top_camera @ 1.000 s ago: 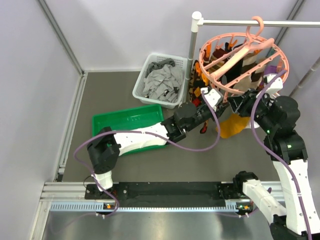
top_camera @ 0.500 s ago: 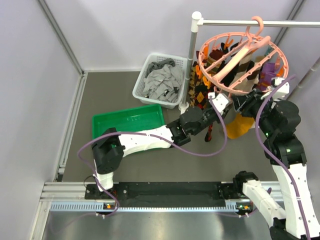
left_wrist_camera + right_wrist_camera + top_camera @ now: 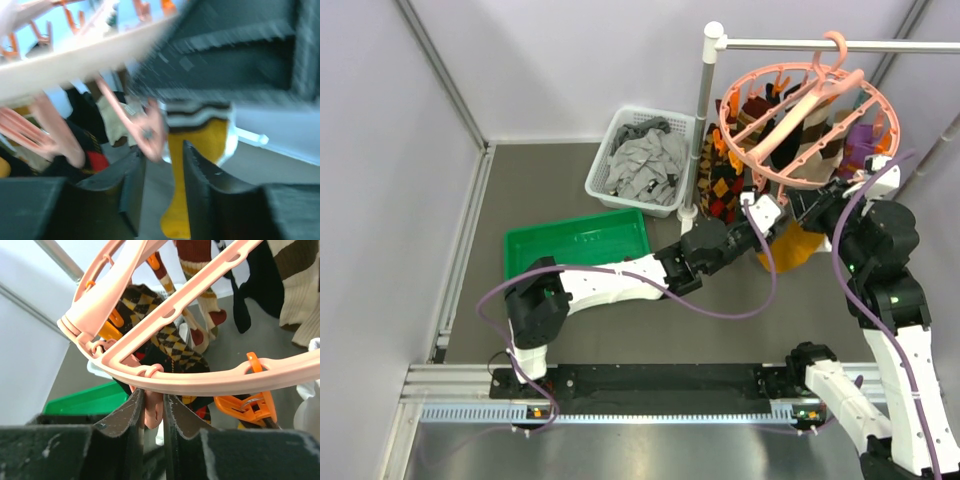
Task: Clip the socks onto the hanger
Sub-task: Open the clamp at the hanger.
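Observation:
The salmon-pink ring hanger (image 3: 810,120) hangs from the rail at the upper right, with several socks clipped round it. A mustard sock (image 3: 790,245) with a white and black band at its top (image 3: 197,112) hangs under the near rim, between my two grippers. My left gripper (image 3: 763,213) is open just below a pink clip (image 3: 150,132), which touches the left fingertip; the mustard sock hangs behind the gap (image 3: 163,150). My right gripper (image 3: 153,395) is shut on a pink clip (image 3: 152,412) under the rim (image 3: 210,382). What holds the sock's top is hidden.
A white basket (image 3: 612,135) of grey garments stands at the back. A green tray (image 3: 575,245) lies left of centre. The white rail post (image 3: 705,110) rises beside the hanger, with argyle socks (image 3: 720,185) hanging next to it. Grey walls close both sides.
My right jaws have shut onto the pink clip. My left jaws have widened a little. Both grippers barely moved, and the hanger hangs much as before.

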{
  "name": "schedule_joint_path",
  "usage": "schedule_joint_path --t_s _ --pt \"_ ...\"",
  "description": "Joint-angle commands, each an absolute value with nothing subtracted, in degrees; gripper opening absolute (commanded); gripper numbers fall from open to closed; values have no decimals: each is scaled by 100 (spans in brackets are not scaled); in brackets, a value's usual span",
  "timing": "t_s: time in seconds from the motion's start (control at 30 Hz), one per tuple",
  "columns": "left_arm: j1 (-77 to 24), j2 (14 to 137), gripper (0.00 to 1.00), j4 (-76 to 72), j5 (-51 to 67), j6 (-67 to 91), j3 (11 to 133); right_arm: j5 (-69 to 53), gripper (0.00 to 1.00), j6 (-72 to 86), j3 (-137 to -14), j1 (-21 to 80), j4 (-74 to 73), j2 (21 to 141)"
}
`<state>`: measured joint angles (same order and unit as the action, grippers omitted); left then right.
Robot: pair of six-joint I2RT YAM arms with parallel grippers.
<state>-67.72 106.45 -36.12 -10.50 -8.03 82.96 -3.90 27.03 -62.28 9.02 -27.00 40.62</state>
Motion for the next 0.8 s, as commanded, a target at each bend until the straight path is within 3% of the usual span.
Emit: schedule_joint_path --t_s 0.0,0.23,0.33,0.5,0.77 --pt "-6908 10407 46 -4085 -686 -826 7902 -193 1 2532 -6249 923 -2373 4052" --pt "-6663 10099 66 -4604 -107 -493 7366 -263 0 2224 -6267 932 -2382 3999" --pt "-6356 10020 73 -4649 780 -10 7347 -404 0 2058 -6267 932 -2347 3982" --pt "-6012 10019 79 -4676 1896 605 7488 -518 0 1864 -6267 932 -2312 3920" --pt "-5695 10274 81 -4702 2584 1212 7998 -694 0 1775 -6258 923 -2268 3876"
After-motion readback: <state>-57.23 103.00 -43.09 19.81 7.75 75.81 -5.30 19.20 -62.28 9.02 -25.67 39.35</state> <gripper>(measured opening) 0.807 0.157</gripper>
